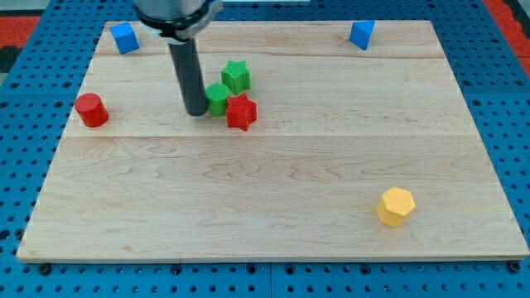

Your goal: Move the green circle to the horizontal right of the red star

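The green circle (218, 98) lies left of centre in the upper half of the wooden board (273, 190). The red star (242, 112) touches it at its lower right. A green star (236, 75) sits just above and to the right of the circle. My tip (197, 111) is on the board right against the green circle's left side, slightly below its middle. The dark rod rises from there to the view's top.
A red cylinder (91, 110) stands near the board's left edge. A blue block (124, 37) sits at the top left corner and another blue block (361, 34) at the top right. A yellow hexagon (395, 206) lies at the lower right.
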### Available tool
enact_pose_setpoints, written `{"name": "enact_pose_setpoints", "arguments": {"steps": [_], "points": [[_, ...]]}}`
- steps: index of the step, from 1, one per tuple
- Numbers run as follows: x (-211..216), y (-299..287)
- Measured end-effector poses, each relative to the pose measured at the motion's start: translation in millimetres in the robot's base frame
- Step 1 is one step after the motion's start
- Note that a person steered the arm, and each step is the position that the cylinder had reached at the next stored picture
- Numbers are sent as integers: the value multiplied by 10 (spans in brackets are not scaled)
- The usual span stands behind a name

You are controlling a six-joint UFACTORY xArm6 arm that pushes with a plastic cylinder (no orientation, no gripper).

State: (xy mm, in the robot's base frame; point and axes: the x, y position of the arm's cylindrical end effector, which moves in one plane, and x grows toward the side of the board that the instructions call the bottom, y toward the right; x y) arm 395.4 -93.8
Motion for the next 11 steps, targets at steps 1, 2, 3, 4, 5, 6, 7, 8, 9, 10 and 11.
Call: {"name": "enact_pose_setpoints", "arguments": {"steps": [1, 2, 3, 4, 5, 6, 7, 8, 9, 10, 11], "points": [[-162, 292], [-156, -477], [-434, 90], [-460, 663], [-278, 1350], [223, 1791], [284, 1240], [705, 1168], [668, 1694], [495, 2191], [374, 2301]]}}
